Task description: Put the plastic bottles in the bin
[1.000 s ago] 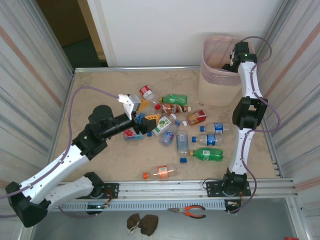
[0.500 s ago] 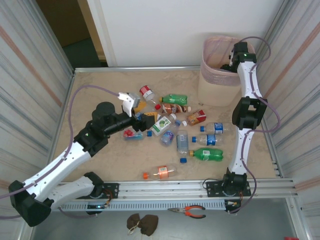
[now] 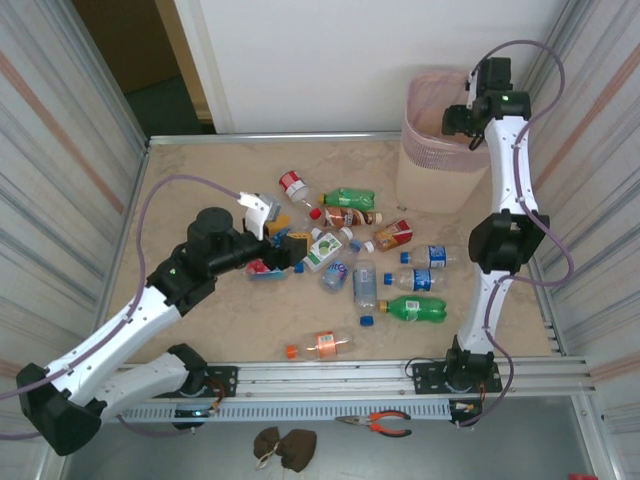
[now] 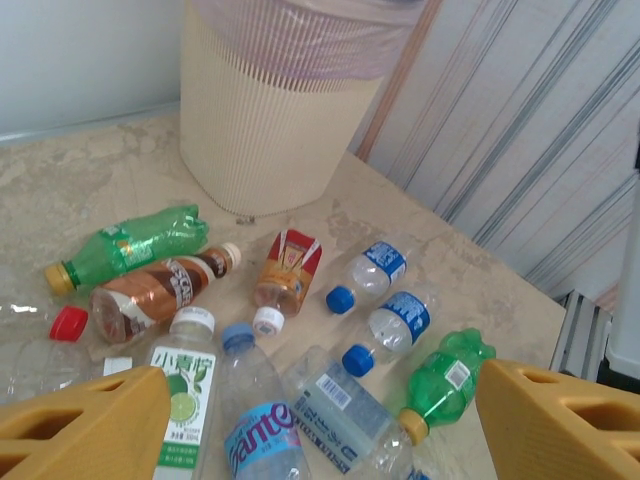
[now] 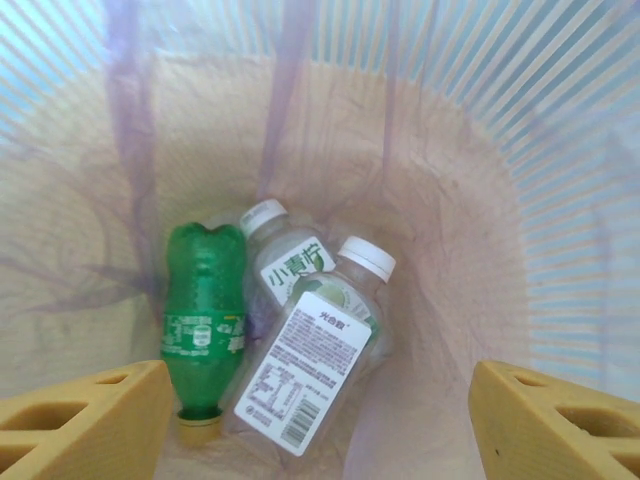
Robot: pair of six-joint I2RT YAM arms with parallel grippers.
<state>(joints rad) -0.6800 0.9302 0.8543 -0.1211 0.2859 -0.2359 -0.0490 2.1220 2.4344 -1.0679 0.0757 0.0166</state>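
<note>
Over the bin [image 3: 425, 175] the right gripper [image 5: 315, 405] is held wide open and empty, three plastic bottles [image 5: 300, 370] lying inside; left of the bin the left gripper [image 4: 320, 400] is spread, nothing gripped, above the rest; a descent and closing grasp is judged to be called for next.
</note>
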